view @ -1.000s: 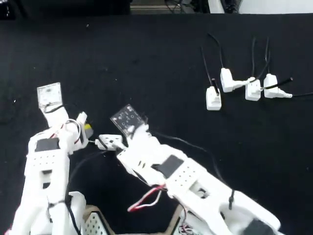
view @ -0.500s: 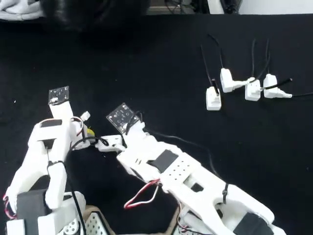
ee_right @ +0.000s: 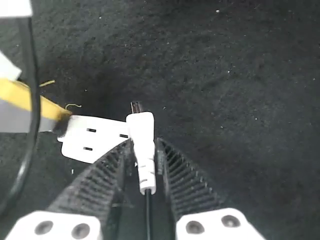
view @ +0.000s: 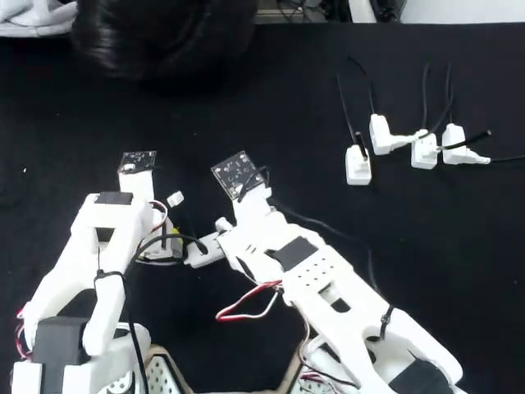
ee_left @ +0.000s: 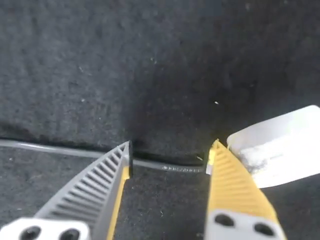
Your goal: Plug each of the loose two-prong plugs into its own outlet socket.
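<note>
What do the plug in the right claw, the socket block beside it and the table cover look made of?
Plug: smooth white moulded plastic, ribbed toward its cord.
Socket block: likely the same hard white plastic, flat matte face with dark slots.
Table cover: black fabric, probably felt; fuzzy nap holding pale lint specks.

Surface: black cloth table (view: 271, 82)
Far right: four white corded plugs (view: 358, 165), close together
Near left: white outlet block (ee_right: 95, 137); thin cord (ee_left: 50, 148)

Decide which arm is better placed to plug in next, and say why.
Right. The right claw is shut on the white two-prong plug, beside the white slotted outlet block. The left claw stands open astride a thin black cable, holding nothing.
</note>
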Controlling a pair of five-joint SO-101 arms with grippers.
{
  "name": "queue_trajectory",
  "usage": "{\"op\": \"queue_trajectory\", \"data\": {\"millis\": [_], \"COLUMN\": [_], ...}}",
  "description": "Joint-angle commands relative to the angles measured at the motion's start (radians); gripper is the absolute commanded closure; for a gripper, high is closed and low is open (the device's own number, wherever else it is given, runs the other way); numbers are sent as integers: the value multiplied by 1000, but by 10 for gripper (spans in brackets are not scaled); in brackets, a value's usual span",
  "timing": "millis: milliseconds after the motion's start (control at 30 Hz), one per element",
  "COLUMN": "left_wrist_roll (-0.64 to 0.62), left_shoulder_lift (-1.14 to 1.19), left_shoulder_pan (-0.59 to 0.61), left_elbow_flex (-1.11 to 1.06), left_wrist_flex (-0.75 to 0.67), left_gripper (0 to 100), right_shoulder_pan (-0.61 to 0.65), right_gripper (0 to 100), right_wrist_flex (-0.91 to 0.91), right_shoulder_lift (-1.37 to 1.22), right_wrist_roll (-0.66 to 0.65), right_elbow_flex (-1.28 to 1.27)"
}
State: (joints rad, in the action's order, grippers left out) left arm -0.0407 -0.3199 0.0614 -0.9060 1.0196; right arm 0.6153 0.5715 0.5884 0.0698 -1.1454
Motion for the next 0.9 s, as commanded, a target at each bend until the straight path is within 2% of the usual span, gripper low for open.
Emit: {"op": "queue_trajectory", "data": {"millis": [0, 167, 333, 433, 567, 867], "left_wrist_roll": [2, 83, 89, 44, 15, 18], "left_shoulder_lift": [-104, -315, -503, -582, -669, -750], "left_shoulder_pan": [33, 148, 242, 257, 274, 265], "left_elbow_flex": [50, -7, -231, -338, -389, -447], "left_wrist_flex": [29, 83, -74, -152, -172, -172], "left_gripper": [748, 748, 748, 748, 748, 748], "right_shoulder_pan": [-23, -32, -18, -17, -17, -17], "right_gripper": [988, 988, 987, 987, 988, 988], "right_wrist_flex": [55, 273, 413, 543, 712, 896], "right_shoulder_lift": [-2, -4, -96, -206, -321, -545], "right_wrist_roll": [-54, -68, -68, -68, -68, -58], "right_elbow_flex": [104, 260, 383, 515, 702, 952]}}
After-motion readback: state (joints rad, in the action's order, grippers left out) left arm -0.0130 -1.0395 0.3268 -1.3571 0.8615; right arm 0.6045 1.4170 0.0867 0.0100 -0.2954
